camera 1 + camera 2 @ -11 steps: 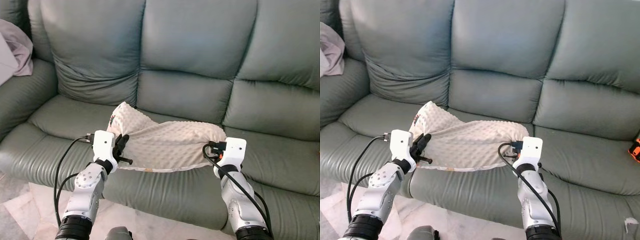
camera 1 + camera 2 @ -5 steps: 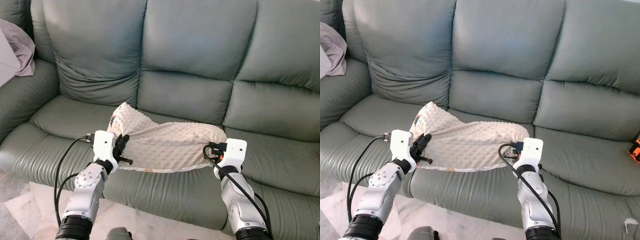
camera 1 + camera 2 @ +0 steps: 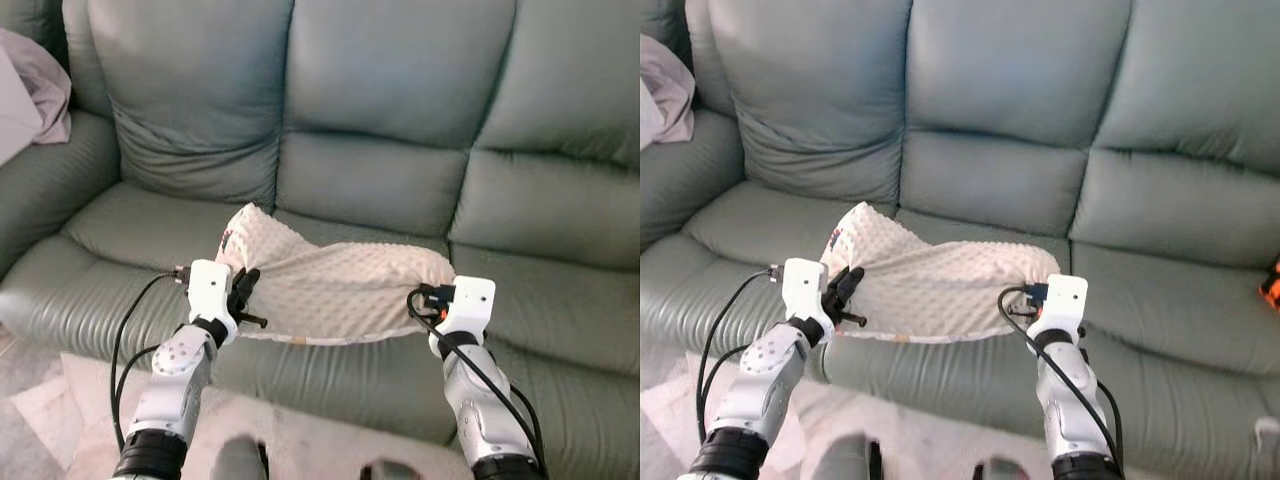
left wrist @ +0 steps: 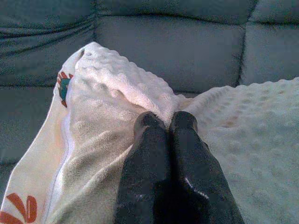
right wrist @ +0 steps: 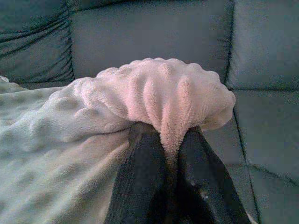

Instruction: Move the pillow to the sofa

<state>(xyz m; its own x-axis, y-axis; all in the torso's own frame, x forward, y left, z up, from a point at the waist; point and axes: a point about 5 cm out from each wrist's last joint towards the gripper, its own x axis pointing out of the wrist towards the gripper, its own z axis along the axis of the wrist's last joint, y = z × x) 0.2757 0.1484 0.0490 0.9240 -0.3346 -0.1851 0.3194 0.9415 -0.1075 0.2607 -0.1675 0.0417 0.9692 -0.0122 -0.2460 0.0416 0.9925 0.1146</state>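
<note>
Left eye view: I hold the pillow (image 3: 335,285) over the sofa (image 3: 400,190) front edge, left gripper (image 4: 164,122) and right gripper (image 5: 166,140) pinching fabric; thin pinches may slip.

A grey-green leather sofa (image 3: 400,190) spans the head views, with three back cushions above padded seat cushions; the cream dimpled pillow (image 3: 335,285) sags over the middle seat near its front edge, though whether it rests on the leather cannot be told; a pale lilac cloth (image 3: 35,95) lies bunched at the sofa's far left end, over the armrest; on the rightmost seat, at the picture's edge, sits a small orange object (image 3: 1271,283), too cropped to identify; below the sofa's front runs a light marbled floor (image 3: 60,415), blurred.
</note>
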